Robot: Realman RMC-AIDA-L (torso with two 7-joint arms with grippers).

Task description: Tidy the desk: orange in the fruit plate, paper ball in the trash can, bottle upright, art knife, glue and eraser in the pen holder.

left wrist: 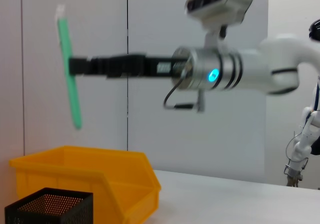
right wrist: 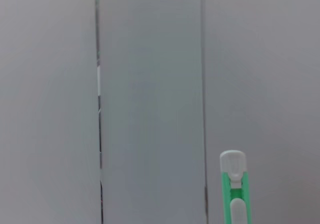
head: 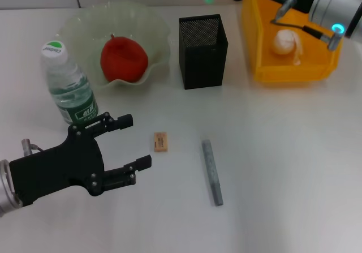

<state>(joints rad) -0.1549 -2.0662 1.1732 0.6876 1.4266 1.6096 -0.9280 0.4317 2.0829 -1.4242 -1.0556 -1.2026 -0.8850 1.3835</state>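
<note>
Art knife (left wrist: 68, 68): held upright in the air in the right gripper (left wrist: 75, 66), jaws pinched on it about mid-length, above and behind the pen holder (head: 203, 50) and the trash can (head: 288, 43). In the head view only its lower end shows at the top edge. The white tip points up (seen in the right wrist view).

Handling, as a judgement: light, stiff, slim plastic body, probably smooth, so it could pivot in a mid-length pinch. It should drop cleanly if lined up over the pen holder's square mouth before release.

Left gripper (head: 129, 141): fingers spread, holding nothing, low over the desk (head: 283, 151), just beside the bottle (head: 67, 83), near the eraser (head: 160, 141).

Outward: bottle upright; apple (head: 123, 59) in the fruit plate (head: 153, 26); paper ball (head: 285, 42) in the trash can. Glue (head: 212, 171) lies flat on the desk, well apart from the pen holder; the eraser also lies loose.

Surface: plain white, flat, matte. Room: pale grey panelled wall behind, with dark vertical seams.
</note>
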